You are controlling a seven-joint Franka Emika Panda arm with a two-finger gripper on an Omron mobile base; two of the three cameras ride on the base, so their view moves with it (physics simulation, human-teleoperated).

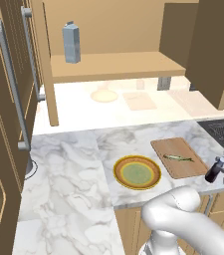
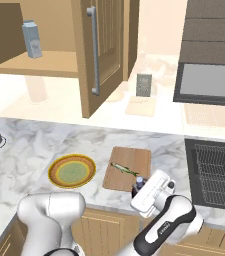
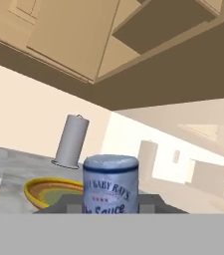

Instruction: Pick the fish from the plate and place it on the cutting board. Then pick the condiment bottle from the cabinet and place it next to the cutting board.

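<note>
Gripping condiment bottle (image 3: pixel 110 184) | fingers (image 2: pixel 143 191) closed on it | arm low beside cutting board (image 2: pixel 128 167)

condiment bottle (image 3: pixel 109 185) base hidden behind end effector (image 3: pixel 111 204), plate (image 3: pixel 49 191) partly hidden behind bottle

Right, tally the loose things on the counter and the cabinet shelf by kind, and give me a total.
Plates: 1, the plate on the counter
Boards: 1, the cutting board
Fish: 1, the fish lying on the board
Bottles: 1, the condiment bottle held in the pincer beside the board
Cartons: 1, the grey-blue carton on the shelf
Paper towel rolls: 1, the roll standing on the counter
Total: 6
</note>
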